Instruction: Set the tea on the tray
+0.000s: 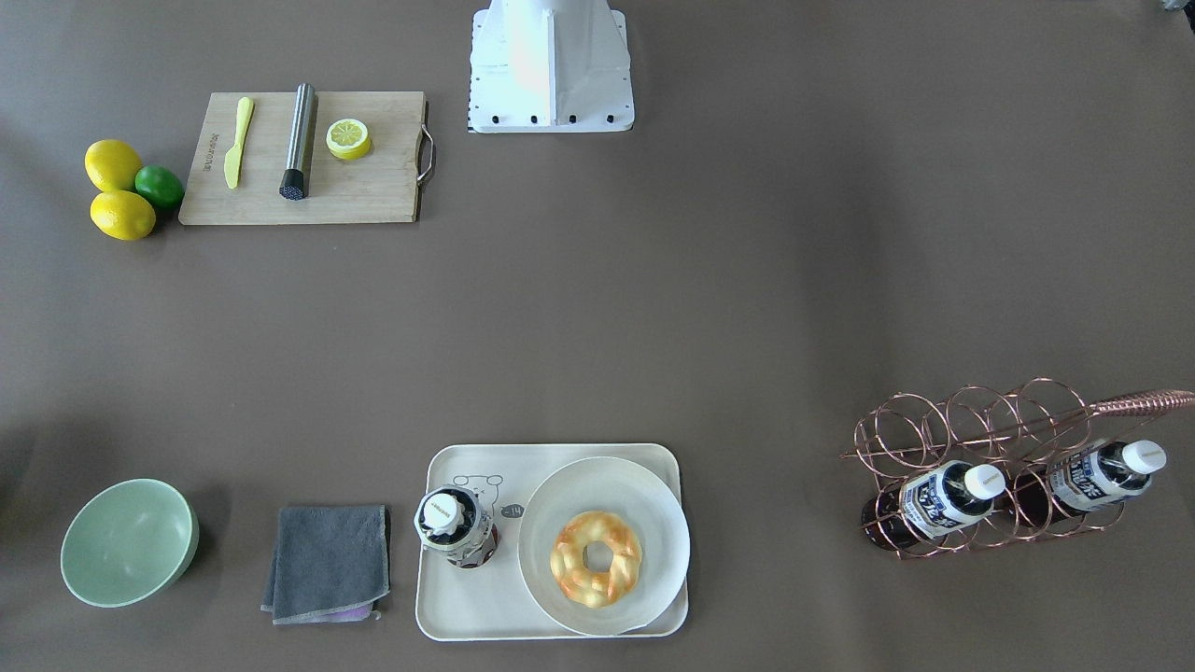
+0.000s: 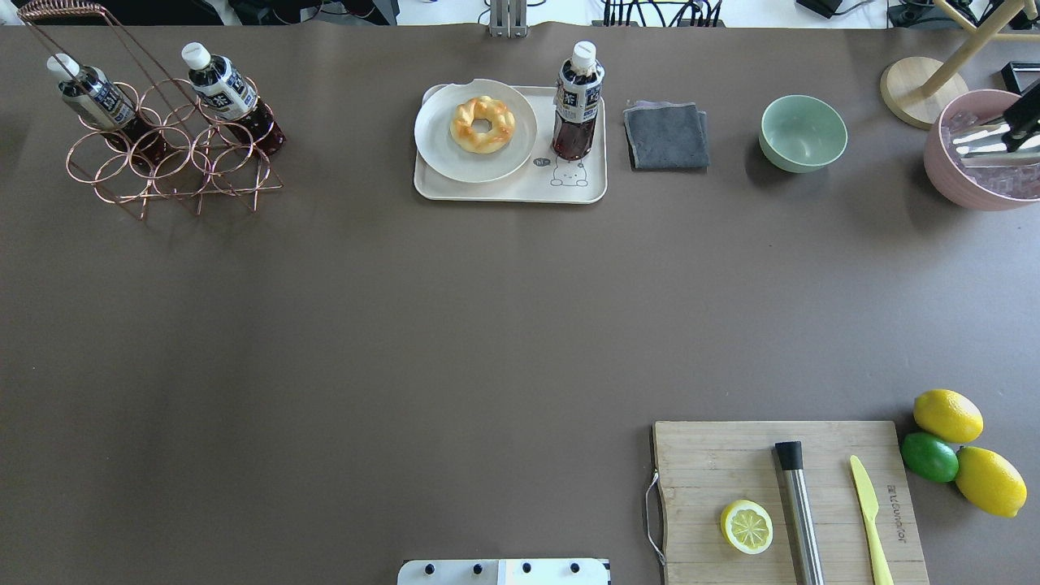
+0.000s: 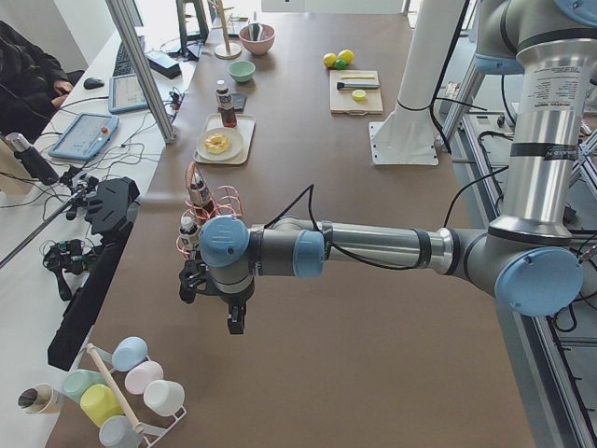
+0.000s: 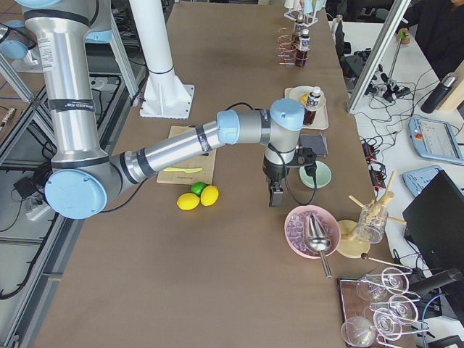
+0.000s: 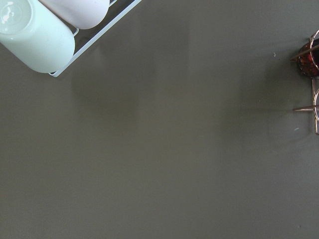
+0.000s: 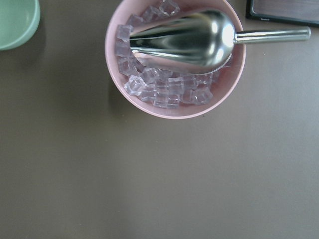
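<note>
The tea (image 1: 455,527) stands upright on the cream tray (image 1: 485,607), beside the bear drawing; it also shows in the overhead view (image 2: 577,101) on the tray (image 2: 520,192). Nothing holds it. Two lookalike bottles (image 2: 223,89) (image 2: 93,91) lean in a copper wire rack (image 2: 175,166). My left gripper (image 3: 235,322) hangs over the table's left end, past the rack and far from the tray. My right gripper (image 4: 275,197) hangs near the pink ice bowl (image 4: 312,232). I cannot tell whether either is open or shut.
A round white plate (image 2: 455,154) with a doughnut (image 2: 482,123) fills the tray's other half. A grey cloth (image 2: 666,136) and green bowl (image 2: 803,132) lie beside the tray. A cutting board (image 2: 731,455), lemons (image 2: 947,415) and a lime sit near right.
</note>
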`<state>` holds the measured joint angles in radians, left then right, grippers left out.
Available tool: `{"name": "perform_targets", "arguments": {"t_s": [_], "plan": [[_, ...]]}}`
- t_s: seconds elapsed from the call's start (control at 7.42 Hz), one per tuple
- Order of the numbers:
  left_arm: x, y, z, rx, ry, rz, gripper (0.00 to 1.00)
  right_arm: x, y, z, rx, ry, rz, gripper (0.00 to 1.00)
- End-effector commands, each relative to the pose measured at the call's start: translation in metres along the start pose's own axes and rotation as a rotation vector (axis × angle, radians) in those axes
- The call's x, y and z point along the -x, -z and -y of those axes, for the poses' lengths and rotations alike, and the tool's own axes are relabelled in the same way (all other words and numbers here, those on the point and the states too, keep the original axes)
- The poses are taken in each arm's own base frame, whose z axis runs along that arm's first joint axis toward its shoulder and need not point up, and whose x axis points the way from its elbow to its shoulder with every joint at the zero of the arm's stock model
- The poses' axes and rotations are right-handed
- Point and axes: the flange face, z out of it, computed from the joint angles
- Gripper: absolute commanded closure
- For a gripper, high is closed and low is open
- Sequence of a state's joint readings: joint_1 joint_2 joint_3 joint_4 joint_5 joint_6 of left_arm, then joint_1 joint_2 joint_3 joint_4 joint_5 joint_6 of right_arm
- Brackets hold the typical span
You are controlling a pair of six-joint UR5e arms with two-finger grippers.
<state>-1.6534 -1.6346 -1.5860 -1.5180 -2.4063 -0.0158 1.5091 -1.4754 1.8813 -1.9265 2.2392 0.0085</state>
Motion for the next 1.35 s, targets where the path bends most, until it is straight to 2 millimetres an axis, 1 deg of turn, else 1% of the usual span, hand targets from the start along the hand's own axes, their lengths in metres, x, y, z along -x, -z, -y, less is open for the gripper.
{"name": "perform_targets", "arguments": {"t_s": [0.0,0.13,0.27,0.54,0.67,0.81,0.94,1.21], "plan": [[-0.01,-0.005,0.001,0.009,-0.023,0.007,0.02,-0.095,-0.016,-0.054,0.024,-0.056,0.054,0.0],[-0.01,-0.005,0.001,0.009,-0.023,0.008,0.02,-0.105,-0.016,-0.061,0.021,-0.071,0.057,0.0],[-0.007,-0.006,0.001,0.009,-0.025,0.034,0.02,-0.117,-0.03,-0.066,0.047,-0.098,0.074,0.0],[-0.005,-0.008,0.002,0.012,-0.029,0.066,0.02,-0.146,-0.062,-0.061,0.017,-0.088,0.082,0.0],[-0.006,-0.009,0.002,0.014,-0.032,0.066,0.02,-0.147,-0.064,-0.06,0.013,-0.087,0.084,0.0],[-0.004,-0.01,0.002,0.017,-0.028,0.066,0.02,-0.145,-0.058,-0.058,0.001,-0.083,0.084,0.0],[0.0,-0.013,0.001,0.022,-0.024,0.077,0.02,-0.145,-0.059,-0.058,0.002,-0.081,0.083,0.0],[0.004,-0.012,0.001,0.019,-0.03,0.123,0.02,-0.143,-0.05,-0.055,-0.016,-0.078,0.082,0.0]]}}
